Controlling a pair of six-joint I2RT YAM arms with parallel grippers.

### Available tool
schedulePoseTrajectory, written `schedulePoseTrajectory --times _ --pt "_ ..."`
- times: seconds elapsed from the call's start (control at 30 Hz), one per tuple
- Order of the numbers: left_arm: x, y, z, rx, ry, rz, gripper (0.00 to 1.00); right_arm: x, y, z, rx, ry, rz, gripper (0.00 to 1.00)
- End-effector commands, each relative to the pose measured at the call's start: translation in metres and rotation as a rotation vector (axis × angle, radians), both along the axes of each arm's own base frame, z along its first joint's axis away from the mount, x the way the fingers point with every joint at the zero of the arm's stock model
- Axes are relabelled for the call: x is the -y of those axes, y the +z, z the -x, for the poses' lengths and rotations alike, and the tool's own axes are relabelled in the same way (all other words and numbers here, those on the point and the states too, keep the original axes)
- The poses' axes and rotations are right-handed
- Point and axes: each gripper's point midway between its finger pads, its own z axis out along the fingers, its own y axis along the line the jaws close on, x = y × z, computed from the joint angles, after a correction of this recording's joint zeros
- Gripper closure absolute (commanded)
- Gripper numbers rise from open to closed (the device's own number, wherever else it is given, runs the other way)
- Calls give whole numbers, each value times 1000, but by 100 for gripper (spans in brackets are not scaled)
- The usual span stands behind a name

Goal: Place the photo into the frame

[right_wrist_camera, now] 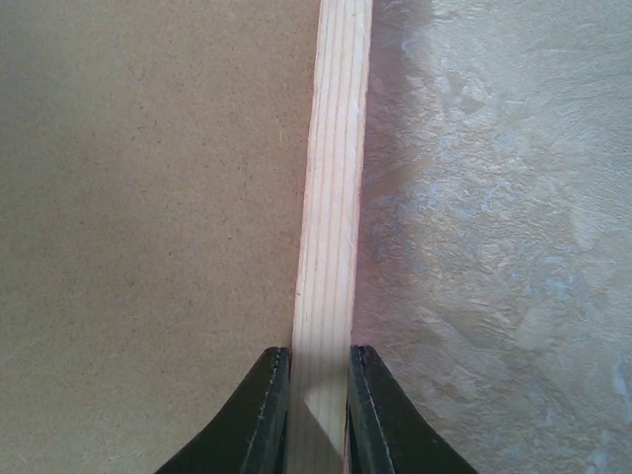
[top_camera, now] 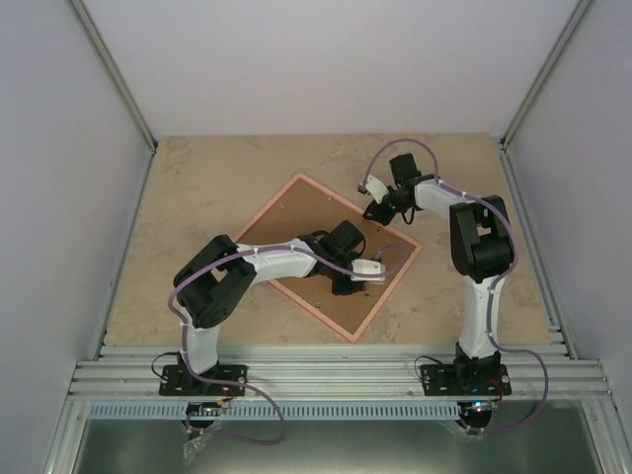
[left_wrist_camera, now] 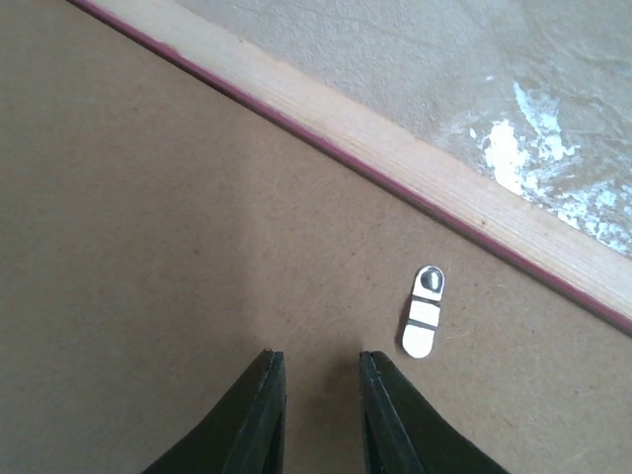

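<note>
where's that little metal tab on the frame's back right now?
Left wrist view: the metal tab lies flat on the brown backing board, just inside the frame rail, slightly ahead and to the right of the left gripper.

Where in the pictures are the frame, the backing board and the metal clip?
frame (right_wrist_camera: 334,197), right wrist view, on its pale wooden rail.
backing board (left_wrist_camera: 148,217), left wrist view, on its bare brown face.
metal clip (left_wrist_camera: 424,312), left wrist view, on its middle.

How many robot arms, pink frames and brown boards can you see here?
Robot arms: 2, the left arm and the right arm
Pink frame: 1
Brown backing board: 1
Total: 4
</note>
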Motion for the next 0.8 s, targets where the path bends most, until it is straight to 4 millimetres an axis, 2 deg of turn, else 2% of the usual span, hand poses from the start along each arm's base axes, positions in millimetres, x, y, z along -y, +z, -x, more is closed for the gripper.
schedulePoseTrajectory --times 0.0,0.2,0.57,0.77 --pt "10 -6 -2 27 -6 -8 77 4 -47 29 -129 30 71 99" --pt "5 -19 11 61 -54 -61 79 4 -47 27 -128 23 73 99" --pt "2 -36 53 64 -192 -124 81 6 -50 25 -131 8 77 99" --pt "-1 -48 61 66 -215 -153 83 5 -50 24 -130 5 78 99"
